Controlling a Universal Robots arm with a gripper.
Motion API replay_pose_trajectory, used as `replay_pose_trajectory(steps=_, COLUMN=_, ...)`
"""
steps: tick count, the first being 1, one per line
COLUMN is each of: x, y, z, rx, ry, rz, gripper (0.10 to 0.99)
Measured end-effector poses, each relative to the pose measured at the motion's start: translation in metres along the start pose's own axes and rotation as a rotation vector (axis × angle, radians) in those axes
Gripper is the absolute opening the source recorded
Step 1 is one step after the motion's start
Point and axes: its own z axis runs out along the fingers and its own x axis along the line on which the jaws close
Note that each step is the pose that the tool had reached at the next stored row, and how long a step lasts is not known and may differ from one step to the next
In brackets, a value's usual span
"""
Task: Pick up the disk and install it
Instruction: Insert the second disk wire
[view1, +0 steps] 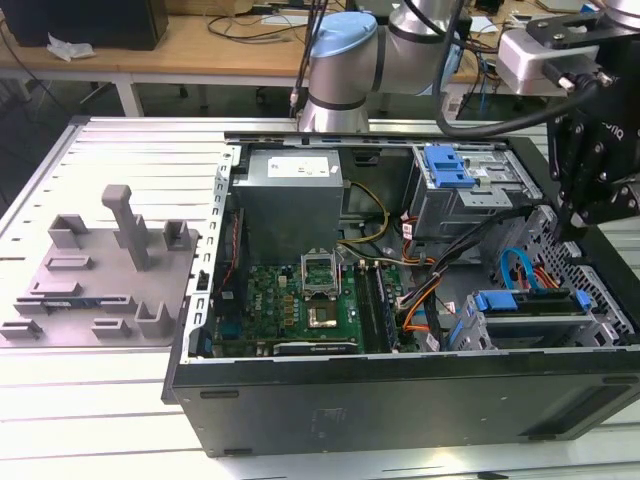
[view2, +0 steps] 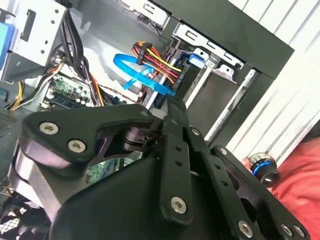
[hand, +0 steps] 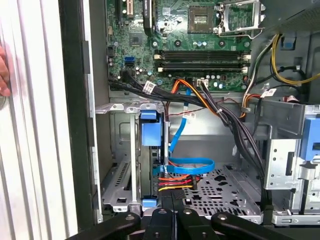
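Lying flat on a slatted aluminium table (view1: 120, 140): an open computer case (view1: 400, 395), side panel off, motherboard (view1: 300, 305) up. Off to the exterior view's left of it, right beside it: a grey fixture tray (view1: 95, 300), carrying no drive.

Tucked into the case's corner on the exterior view's right: a metal drive cage (view1: 600, 320). Seated on edge in one of its slots: the disk (view1: 530, 303), blue carrier framing it, long axis running along the cage and level with the table. In the first wrist view, seen end-on as a blue tab (hand: 151, 131) with the slot running away below it. Plugged in near its end: a blue data cable (hand: 192, 165) and a red-yellow-black power lead (hand: 172, 182).

Hanging just above the cage's far end, at the exterior view's right: the gripper (view1: 572, 222), fingers pressed together with nothing seen between them (hand: 172, 200). Pointing down towards the disk's cabled end, close beside the blue cable in the second wrist view (view2: 172, 107); contact with the disk not possible to judge.
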Motion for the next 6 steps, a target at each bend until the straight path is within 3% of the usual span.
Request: replay_pose_trajectory(steps=6, x=0.0000, y=0.0000, z=0.0000, rx=0.000, ry=0.0149, rz=-0.002, gripper=0.106)
